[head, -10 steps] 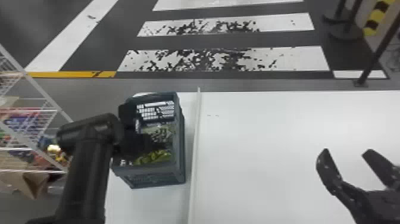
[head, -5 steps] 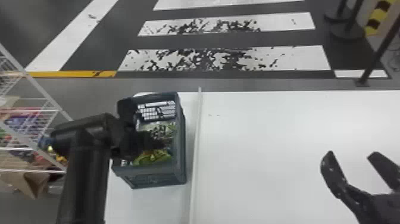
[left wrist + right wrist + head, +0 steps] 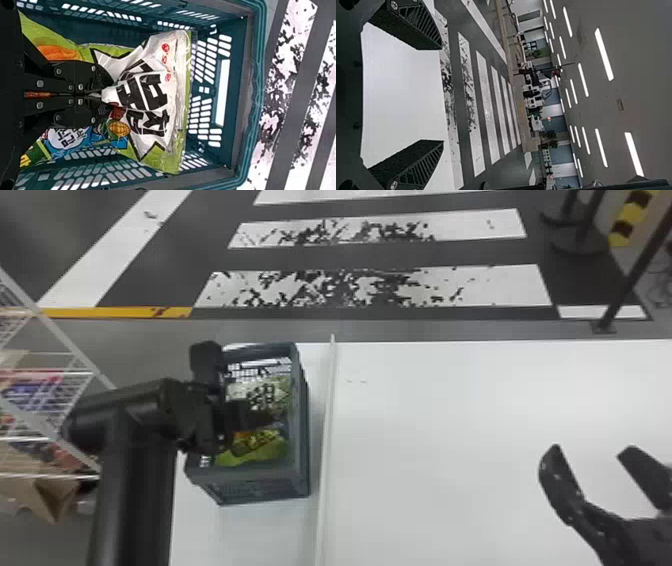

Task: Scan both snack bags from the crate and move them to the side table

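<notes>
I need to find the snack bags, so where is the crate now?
In the head view, the crate stands on the white table at the robot's left, just left of the long white strip, with the left gripper inside it.

head: above crate [image 3: 262, 485], forward-down | left wrist: close, into crate | right wrist: right of crate, forward | shared by all: striped floor [image 3: 475, 287] beyond
</notes>
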Controlling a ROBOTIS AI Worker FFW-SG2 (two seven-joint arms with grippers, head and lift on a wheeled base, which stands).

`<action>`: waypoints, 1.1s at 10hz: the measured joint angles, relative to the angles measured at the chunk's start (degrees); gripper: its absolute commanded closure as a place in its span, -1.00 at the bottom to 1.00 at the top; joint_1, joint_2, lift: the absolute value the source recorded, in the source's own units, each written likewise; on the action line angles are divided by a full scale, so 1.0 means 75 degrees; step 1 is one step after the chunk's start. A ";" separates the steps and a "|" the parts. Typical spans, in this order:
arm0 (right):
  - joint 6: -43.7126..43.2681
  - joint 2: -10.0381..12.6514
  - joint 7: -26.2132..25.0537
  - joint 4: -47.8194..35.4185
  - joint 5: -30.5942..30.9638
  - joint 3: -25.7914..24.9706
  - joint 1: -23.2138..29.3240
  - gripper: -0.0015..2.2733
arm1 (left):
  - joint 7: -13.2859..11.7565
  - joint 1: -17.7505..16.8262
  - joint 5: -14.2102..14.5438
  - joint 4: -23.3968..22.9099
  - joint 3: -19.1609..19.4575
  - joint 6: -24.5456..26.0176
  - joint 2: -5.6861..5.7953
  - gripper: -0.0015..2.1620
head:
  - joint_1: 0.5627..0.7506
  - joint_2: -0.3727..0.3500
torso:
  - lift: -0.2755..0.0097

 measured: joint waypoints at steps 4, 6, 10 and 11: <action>-0.0003 0.0027 0.0023 -0.0052 0.0000 -0.0030 0.0057 -0.93 | 0.0664 0.0458 -0.0103 -0.1046 -0.0147 0.0050 -0.0082 0.70 | 0.41 0.49 | 0.73; -0.0045 0.0031 0.0057 -0.0067 -0.0034 -0.0040 0.0059 -0.93 | 0.0808 0.0816 -0.0160 -0.1790 -0.0123 0.0248 -0.0171 0.70 | 0.41 0.49 | 0.73; -0.0050 0.0058 0.0090 -0.0159 -0.0048 -0.0036 0.0071 -0.93 | 0.1067 0.1248 -0.0179 -0.2820 -0.0111 0.0304 -0.0265 0.69 | 0.41 0.51 | 0.73; -0.0074 0.0062 0.0102 -0.0170 -0.0048 -0.0045 0.0091 -0.93 | 0.1092 0.1308 -0.0139 -0.3035 -0.0086 0.0304 -0.0269 0.69 | 0.41 0.51 | 0.73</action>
